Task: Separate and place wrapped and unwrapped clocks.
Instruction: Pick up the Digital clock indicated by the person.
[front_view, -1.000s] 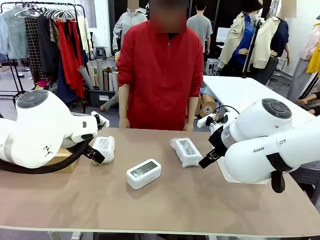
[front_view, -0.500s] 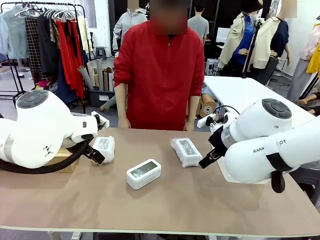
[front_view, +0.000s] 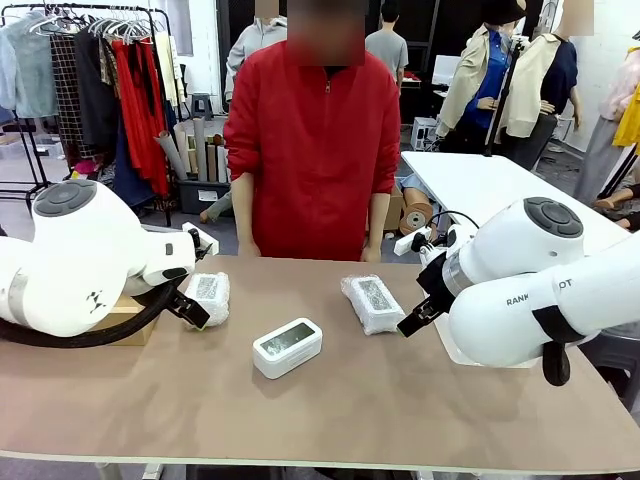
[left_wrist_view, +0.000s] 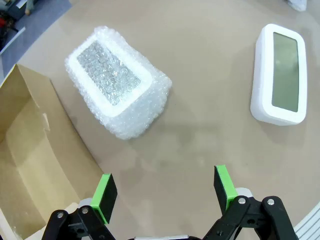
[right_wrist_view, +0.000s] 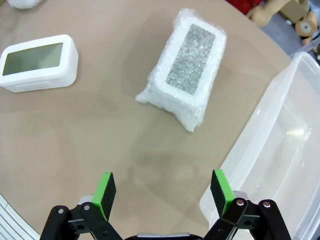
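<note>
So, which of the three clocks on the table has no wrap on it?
The middle clock: bare white plastic with a grey-green screen. The left bundle and the right bundle are in bubble wrap.

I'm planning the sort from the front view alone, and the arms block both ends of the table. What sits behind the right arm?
Observer: A clear plastic bin stands on the table, beside the right wrapped clock but apart from it. The part in view holds nothing.
Operator: And by the left arm?
Observer: An open cardboard box lies close beside the left wrapped clock. They do not touch.
Operator: Are the jaws ready?
Observer: Both stand open. The left gripper and right gripper hover over bare table, holding nothing.
</note>
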